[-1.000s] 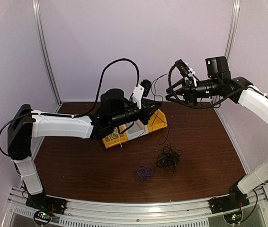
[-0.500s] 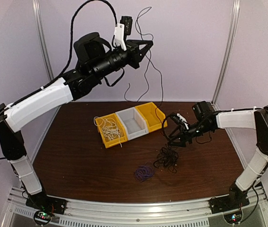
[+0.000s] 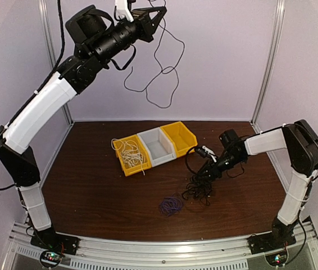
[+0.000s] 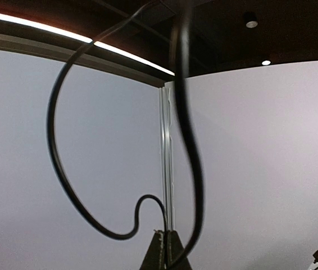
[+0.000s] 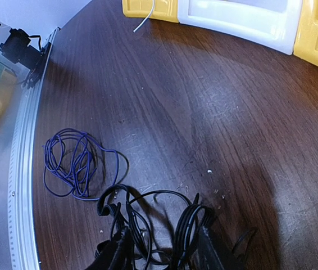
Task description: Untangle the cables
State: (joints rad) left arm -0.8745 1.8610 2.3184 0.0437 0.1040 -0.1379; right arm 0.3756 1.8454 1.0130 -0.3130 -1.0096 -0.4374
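The left arm (image 3: 41, 109) is stretched high above the back left corner of the desk (image 3: 91, 191). The left fingers (image 3: 158, 12) (image 4: 162, 253) are clenched on a thin black cable (image 3: 162, 73) (image 4: 55, 169), which is seen pinched between the tips in the left wrist view. This cable is hung in loose loops in the air, well above the desk and touching nothing on it.

Three small bins are set side by side in a slanted row near the middle of the desk's back edge. In the left yellow bin (image 3: 131, 170), a white cable (image 3: 128, 152) is heaped in loose coils, with one strand trailed over the front rim. The white bin (image 3: 160, 159) is placed in the middle and the right yellow bin (image 3: 180, 138) at the far end of the row.

Toward the near edge, about midway along it, a purple cable (image 3: 170, 205) (image 5: 72, 163) is laid in a flat coil on the bare wood. Just to its right, and apart from it, a tangle of black cables (image 3: 198, 188) (image 5: 148, 219) is bunched on the desk.

The right fingers (image 3: 208, 171) are lowered onto the upper right side of this tangle. In the right wrist view they are seen apart, with several black strands lying between them; whether those strands are actually gripped cannot be told.
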